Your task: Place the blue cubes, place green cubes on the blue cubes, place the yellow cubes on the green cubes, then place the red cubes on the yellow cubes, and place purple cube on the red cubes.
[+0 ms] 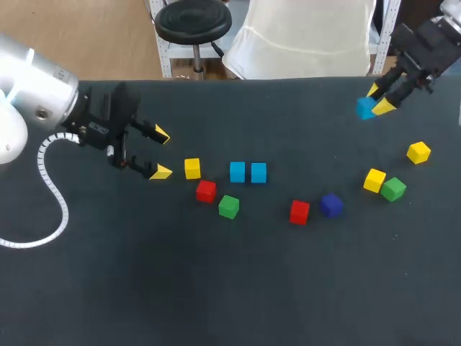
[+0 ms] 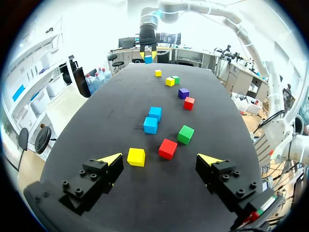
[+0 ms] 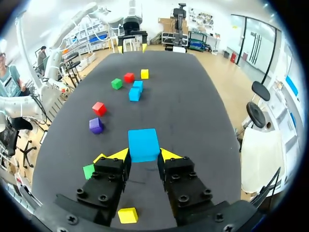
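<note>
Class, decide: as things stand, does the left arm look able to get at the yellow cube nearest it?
Probably yes: the open left tool sits just short of that yellow cube, nothing between them.

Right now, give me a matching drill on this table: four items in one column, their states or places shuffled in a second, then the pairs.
1. right gripper
2. left gripper
3. purple cube
4. pair of blue cubes

A. side by side mid-table
B. open, holding nothing
C. beside a red cube, not touching it
D. shut on a blue cube

Pairs: 1-D, 2-B, 3-C, 4-A.
</note>
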Available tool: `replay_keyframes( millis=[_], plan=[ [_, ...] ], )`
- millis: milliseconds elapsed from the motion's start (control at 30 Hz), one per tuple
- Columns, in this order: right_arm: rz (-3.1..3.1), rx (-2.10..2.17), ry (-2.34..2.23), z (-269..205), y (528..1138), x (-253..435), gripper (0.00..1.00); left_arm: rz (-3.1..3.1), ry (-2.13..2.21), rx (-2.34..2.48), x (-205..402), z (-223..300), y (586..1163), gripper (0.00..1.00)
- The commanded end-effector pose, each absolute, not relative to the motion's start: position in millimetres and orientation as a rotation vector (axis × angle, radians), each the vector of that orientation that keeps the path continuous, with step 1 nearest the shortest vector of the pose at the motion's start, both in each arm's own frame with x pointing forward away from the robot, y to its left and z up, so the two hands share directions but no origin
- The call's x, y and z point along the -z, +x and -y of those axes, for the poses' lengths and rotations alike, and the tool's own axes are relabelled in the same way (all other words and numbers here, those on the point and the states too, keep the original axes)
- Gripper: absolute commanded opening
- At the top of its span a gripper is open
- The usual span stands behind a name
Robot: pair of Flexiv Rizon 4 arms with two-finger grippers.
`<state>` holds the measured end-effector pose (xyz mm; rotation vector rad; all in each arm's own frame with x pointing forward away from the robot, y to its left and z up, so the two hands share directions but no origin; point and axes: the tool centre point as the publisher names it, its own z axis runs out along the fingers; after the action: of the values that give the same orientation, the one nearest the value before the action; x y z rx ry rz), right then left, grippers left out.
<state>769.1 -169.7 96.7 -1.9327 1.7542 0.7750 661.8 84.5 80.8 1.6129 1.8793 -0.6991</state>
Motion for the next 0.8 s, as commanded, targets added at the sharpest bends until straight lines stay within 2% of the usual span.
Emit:
replay_keyframes(
  millis=[33,633,800],
  plan=[
    [-1.714,-0.543,-1.723,182,761,-99,0.0,-1.876,1.613,0.699,-80,-85,662,1.0],
    [-1.714,-0.543,-1.723,182,761,-99,0.0,-1.876,1.613,0.699,-80,-85,662,1.0],
    [-1.703,-0.548,-1.698,162,749,-85,0.0,-1.876,1.613,0.699,-80,-85,662,1.0]
  ],
)
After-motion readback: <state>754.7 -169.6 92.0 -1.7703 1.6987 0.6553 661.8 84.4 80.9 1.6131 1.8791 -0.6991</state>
